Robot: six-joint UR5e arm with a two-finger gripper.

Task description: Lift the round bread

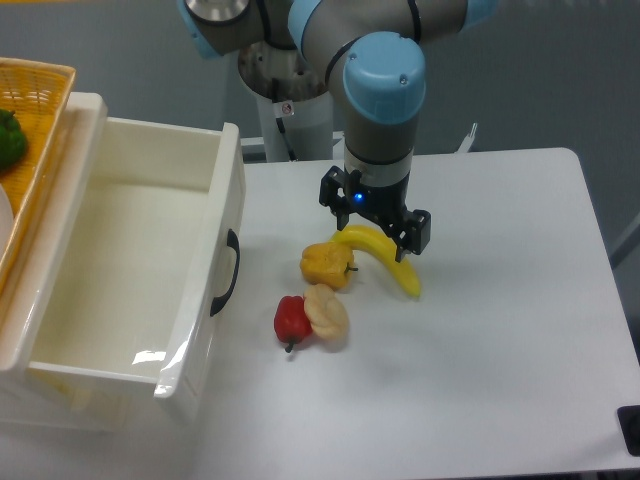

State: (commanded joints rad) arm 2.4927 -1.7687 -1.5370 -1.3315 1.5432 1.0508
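- The gripper (375, 228) hangs over the banana (385, 257); its fingers are clearly visible, fully open and holding nothing.
- The round bread (327, 314) lies on the table (500, 330), touching the red pepper (292, 320), just below the orange-yellow pepper (327, 265).
- That crowding likely leaves little finger room.

— What crowds the round bread (327, 314)?
— The red pepper (292, 320) touches its left side; the orange pepper (327, 264) sits just above.
— Any open approach?
— Bare bench (480, 350) lies right and below; the banana (385, 258) stays upper right.
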